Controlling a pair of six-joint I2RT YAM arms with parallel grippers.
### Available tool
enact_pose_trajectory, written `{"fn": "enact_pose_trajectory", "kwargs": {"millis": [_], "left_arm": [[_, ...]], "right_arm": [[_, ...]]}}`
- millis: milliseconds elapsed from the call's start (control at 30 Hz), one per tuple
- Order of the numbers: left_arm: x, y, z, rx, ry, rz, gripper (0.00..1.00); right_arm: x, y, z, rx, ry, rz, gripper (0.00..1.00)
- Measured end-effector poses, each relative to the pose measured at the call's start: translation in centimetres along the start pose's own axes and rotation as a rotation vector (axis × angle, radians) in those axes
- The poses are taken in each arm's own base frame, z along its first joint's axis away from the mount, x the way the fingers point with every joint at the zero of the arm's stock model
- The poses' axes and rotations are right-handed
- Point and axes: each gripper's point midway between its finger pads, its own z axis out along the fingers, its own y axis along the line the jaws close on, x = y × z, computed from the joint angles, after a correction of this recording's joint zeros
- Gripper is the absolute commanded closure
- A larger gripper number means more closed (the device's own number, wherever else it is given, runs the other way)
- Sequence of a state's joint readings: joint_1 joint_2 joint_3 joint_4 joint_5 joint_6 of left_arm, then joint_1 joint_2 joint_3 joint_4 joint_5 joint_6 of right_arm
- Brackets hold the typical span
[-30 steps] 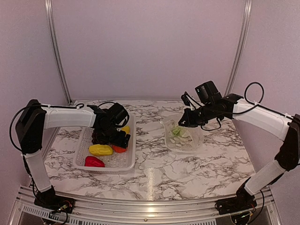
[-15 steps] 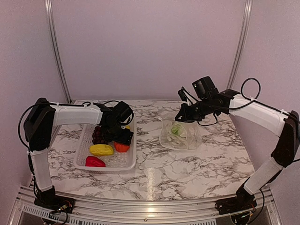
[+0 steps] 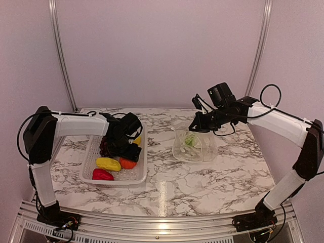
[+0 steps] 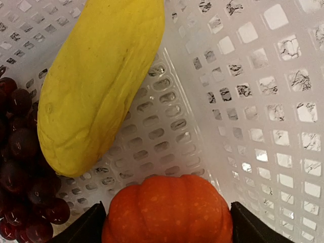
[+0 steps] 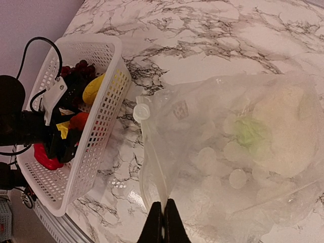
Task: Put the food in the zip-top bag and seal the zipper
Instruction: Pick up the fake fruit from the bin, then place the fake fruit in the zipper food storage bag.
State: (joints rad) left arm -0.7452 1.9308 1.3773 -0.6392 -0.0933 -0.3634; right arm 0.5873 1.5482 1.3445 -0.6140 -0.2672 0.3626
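While right jaws pinch the zip-top bag at centre right, left jaws, down in the basket at left, are closing around the orange fruit.

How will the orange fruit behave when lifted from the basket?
The orange fruit looks rounded, so it may slip between the left end effector's fingers. Its moulded ribs suggest a light, rigid toy. On the basket floor it would probably roll.

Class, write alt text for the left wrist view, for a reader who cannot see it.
The left hand straddles an orange fruit in a white perforated basket. A yellow banana-like piece lies beyond it, dark purple grapes at the left edge.
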Motion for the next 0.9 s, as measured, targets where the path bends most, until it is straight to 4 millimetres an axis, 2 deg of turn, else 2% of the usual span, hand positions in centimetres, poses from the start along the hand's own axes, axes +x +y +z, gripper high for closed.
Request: {"fn": "enact_pose_trajectory", "kwargs": {"millis": [167,267,400,500,633,800,900], "left_arm": [[0.9,0.3,-0.6,-0.001,0.023,-0.01,0.25],[0.9,0.4,-1.8,0.001,0.014,-0.015,0.25],[-0.1,0.4,-5.1,0.027,-0.054,-0.031,0.26],[-1.7,-0.1,-8.2,0.064,-0.133,-0.047,0.27],[-4.8,-2.4,-13.3,0.162,-0.3,-0.047,0.3],[-7.5,-7.5,-19.3,0.377,-0.516,-0.013,0.32],[-8.4,-10.5,-21.5,0.488,-0.596,0.024,0.33]], "right_arm": [[0.0,0.1,0.0,-0.003,0.002,0.0,1.0],[0.0,0.1,0.0,-0.005,0.002,0.0,1.0],[0.1,0.1,0.0,-0.006,0.006,0.001,1.0],[0.3,0.2,-0.1,-0.012,0.014,0.006,1.0],[0.5,0.5,-0.3,-0.024,0.02,0.017,1.0],[0.1,1.2,-0.9,-0.049,0.021,0.043,1.0],[-0.7,2.0,-1.5,-0.074,0.007,0.054,1.0]]}}
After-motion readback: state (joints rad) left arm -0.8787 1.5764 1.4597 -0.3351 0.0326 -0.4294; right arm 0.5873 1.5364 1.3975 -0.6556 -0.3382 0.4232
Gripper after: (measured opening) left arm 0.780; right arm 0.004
